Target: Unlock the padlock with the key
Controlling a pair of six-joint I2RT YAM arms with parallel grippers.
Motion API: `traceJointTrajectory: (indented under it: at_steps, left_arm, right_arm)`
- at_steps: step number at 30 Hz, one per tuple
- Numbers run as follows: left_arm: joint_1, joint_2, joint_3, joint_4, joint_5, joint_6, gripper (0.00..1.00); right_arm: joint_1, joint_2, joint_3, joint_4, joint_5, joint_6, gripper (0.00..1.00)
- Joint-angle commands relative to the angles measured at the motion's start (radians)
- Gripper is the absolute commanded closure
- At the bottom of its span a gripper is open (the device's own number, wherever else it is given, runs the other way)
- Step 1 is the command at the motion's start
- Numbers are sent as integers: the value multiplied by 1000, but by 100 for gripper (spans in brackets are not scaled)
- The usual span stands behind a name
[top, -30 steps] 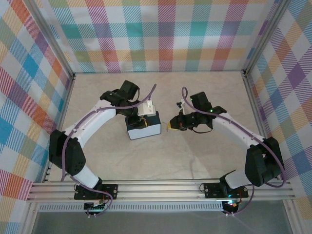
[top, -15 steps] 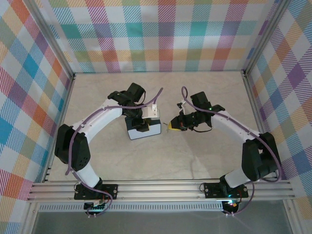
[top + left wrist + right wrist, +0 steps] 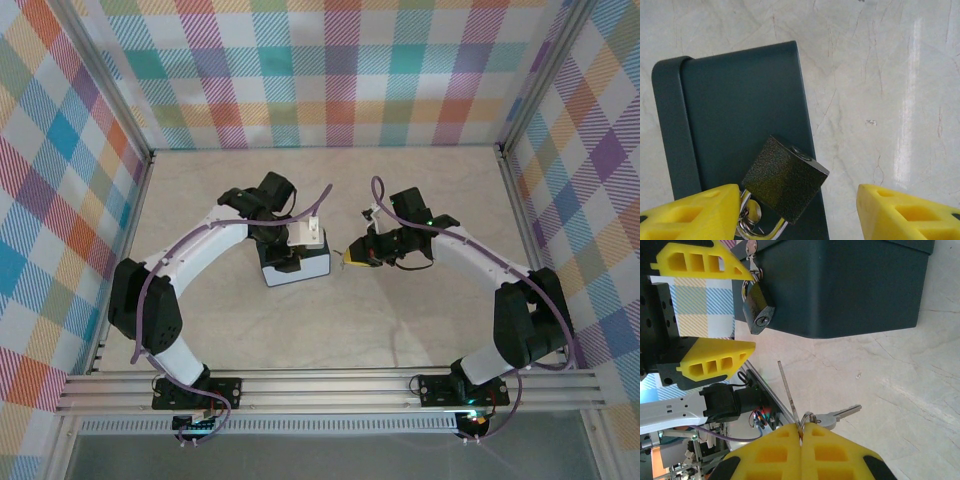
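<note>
At the middle of the pale table (image 3: 420, 320) sits a dark box (image 3: 296, 266), lid down, so you cannot see its contents. The padlock (image 3: 785, 186) hangs at its edge, the shackle partly cut off from view. Your left gripper (image 3: 799, 206) is spread, one yellow finger on each side of the padlock. Your right gripper (image 3: 801, 433) pinches the key (image 3: 836, 415) by its head, near the padlock but apart.

No legible text (or numbers)
</note>
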Motion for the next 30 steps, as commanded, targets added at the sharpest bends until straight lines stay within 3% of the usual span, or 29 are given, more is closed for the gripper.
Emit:
traceJointTrajectory:
  at_steps: [1,22,30]
  left_arm:
    - [-1,-13,-33,-1,-30,17,38]
    - [-54,65,47,48,14,38,42]
    - [-82,91,54,56,26,13,56]
  right_arm:
    - [-4,8,0,26,-33,-7,100]
    - [-4,11,-14,52,-35,5,100]
    - [-7,-18,-49,54,-49,-1,100]
